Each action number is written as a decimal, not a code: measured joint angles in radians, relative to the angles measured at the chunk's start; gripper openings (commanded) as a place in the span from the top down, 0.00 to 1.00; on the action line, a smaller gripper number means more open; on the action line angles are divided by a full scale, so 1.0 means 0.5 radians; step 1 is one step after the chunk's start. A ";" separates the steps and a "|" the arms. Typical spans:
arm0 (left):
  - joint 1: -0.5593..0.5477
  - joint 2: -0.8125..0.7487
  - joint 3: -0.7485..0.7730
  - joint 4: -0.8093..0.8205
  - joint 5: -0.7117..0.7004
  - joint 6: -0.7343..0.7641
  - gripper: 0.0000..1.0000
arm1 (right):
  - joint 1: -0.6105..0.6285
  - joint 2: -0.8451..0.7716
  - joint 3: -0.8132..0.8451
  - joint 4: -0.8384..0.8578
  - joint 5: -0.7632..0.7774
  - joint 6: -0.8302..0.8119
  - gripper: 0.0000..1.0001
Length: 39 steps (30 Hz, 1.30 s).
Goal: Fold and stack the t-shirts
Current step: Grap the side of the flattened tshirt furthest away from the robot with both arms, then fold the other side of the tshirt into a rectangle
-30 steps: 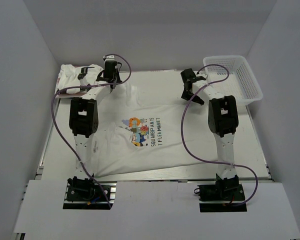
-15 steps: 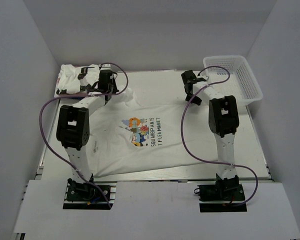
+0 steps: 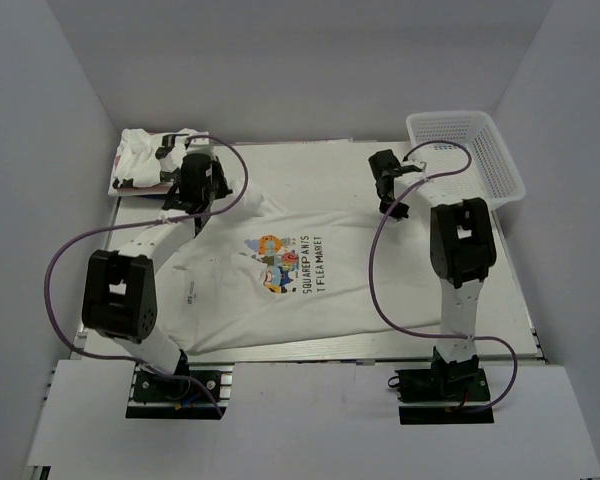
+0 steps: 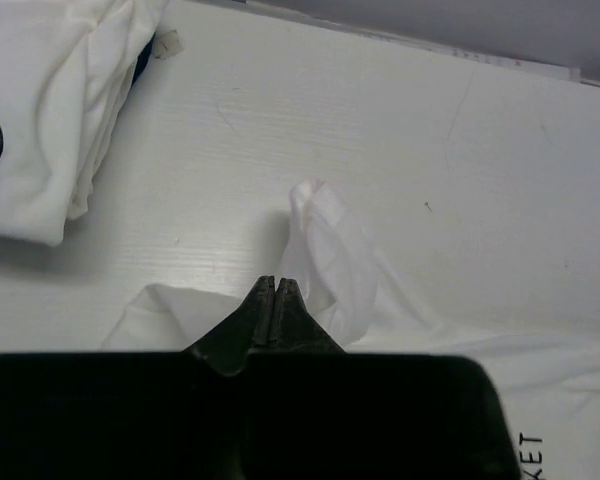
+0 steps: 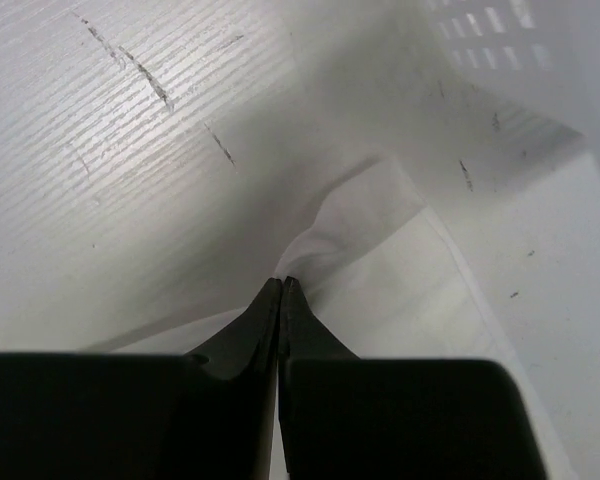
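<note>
Left gripper [image 4: 277, 288]: fingers pressed together, pinching cloth at the upper left shoulder of the printed t-shirt [image 3: 330, 300]; in the left wrist view a raised fold of white fabric stands just right of the tips and a flatter flap lies to their left. Right gripper [image 5: 280, 284]: fingers likewise together, clamped on a peaked corner of the same shirt at its upper right. Printed t-shirt lies spread flat across the middle of the top view, colourful cartoon and dark lettering facing up near centre, hem at the right. Both arms reach over the shirt's left and right margins, and the right arm's purple cable [image 3: 369, 270] loops across the shirt's right part. Pile of t-shirts [image 3: 145, 160], white with small dark marks, sits in the upper left corner, near the left gripper but apart from it; its rounded edge shows at the upper left of the left wrist view. White mesh basket [image 3: 500, 170] stands at the upper right, close beside the right gripper, its wall visible in the right wrist view. Table surface white, scuffed with dark marks. Plain pale walls enclose the back and both sides.
</note>
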 measured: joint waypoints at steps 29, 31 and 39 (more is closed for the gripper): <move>-0.017 -2.401 -1.305 -1.095 0.545 -0.851 1.00 | 0.034 -0.999 -0.992 0.313 -0.132 -0.010 1.00; -0.017 -2.511 -1.295 -1.276 0.613 -0.886 1.00 | 0.033 -1.029 -1.025 0.320 -0.146 -0.003 1.00; -0.003 -2.713 -1.266 -1.960 0.829 -1.040 1.00 | 0.030 -1.102 -1.214 0.365 -0.176 0.032 1.00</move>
